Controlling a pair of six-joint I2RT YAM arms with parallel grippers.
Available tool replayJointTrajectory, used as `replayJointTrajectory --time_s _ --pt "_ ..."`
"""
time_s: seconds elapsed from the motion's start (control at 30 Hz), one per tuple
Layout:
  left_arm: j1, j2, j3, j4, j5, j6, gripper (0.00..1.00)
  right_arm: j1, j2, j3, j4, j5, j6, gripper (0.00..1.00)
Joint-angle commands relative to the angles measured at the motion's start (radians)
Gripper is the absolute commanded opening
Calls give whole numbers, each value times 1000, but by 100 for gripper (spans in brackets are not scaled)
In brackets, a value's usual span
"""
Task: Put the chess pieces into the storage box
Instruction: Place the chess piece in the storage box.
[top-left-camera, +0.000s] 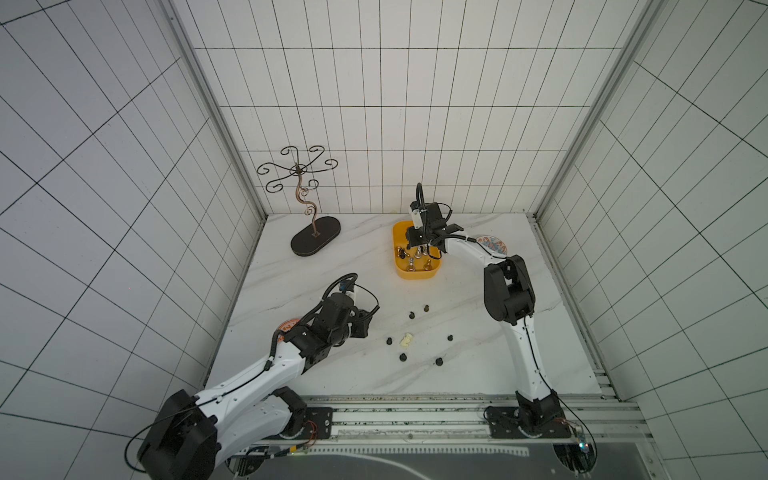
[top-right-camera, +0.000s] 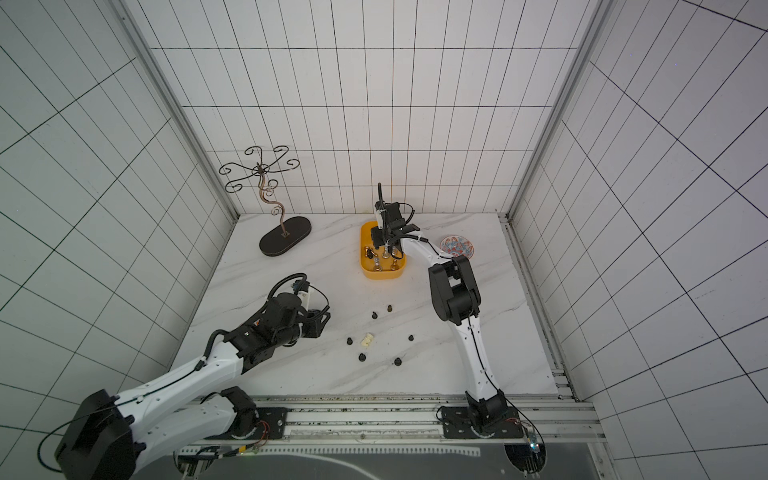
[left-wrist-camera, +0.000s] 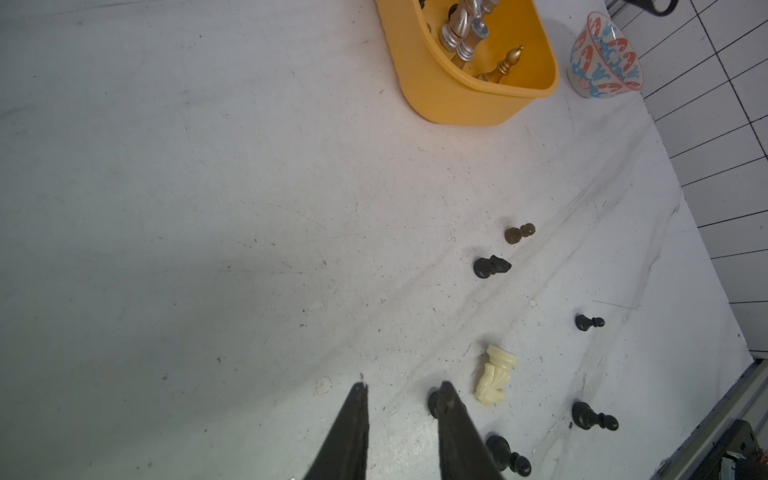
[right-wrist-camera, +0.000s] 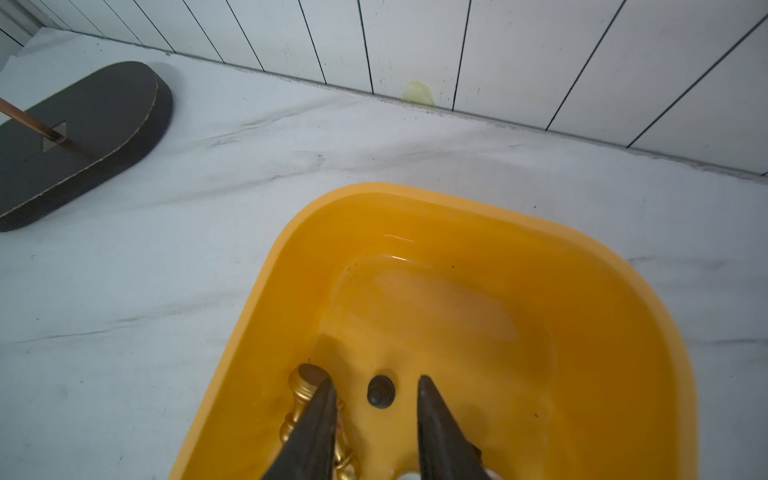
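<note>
Your right gripper (right-wrist-camera: 377, 379) hangs inside the storage box (right-wrist-camera: 457, 220) with its two fingers parted and a clear gap between them. A small black pawn (right-wrist-camera: 380, 391) sits on the box floor in that gap, apart from both fingers, so nothing is clamped. One finger (right-wrist-camera: 318, 419) crosses in front of a gold piece (right-wrist-camera: 305, 376), and you cannot tell whether it touches it. In both top views the box sits just right of the frame's centre, toward the back of the marble table (top-left-camera: 457, 374), with silver pieces (left-wrist-camera: 461, 31) also inside it. Your left gripper (left-wrist-camera: 403, 386) is low over the table with its fingers apart and only bare marble between them. One of its fingers covers part of a half-hidden pawn (left-wrist-camera: 433, 405), and contact cannot be judged. Just beside that finger lies the cream piece (left-wrist-camera: 494, 380), on its side and untouched. In a top view the loose dark pieces (top-left-camera: 402, 357), six in all, are scattered around the cream one below the box, in the lower middle of the frame, between the two arms.
</note>
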Motion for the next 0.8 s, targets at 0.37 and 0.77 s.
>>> replayJointTrajectory --time_s 0.37,0.77 --pt "-23 -19 -13 -42 -42 -7 29 -7 -400 -351 167 -29 51 34" --pt "-111 28 -7 -37 -55 -35 34 -4 -776 -934 308 -25 125 34"
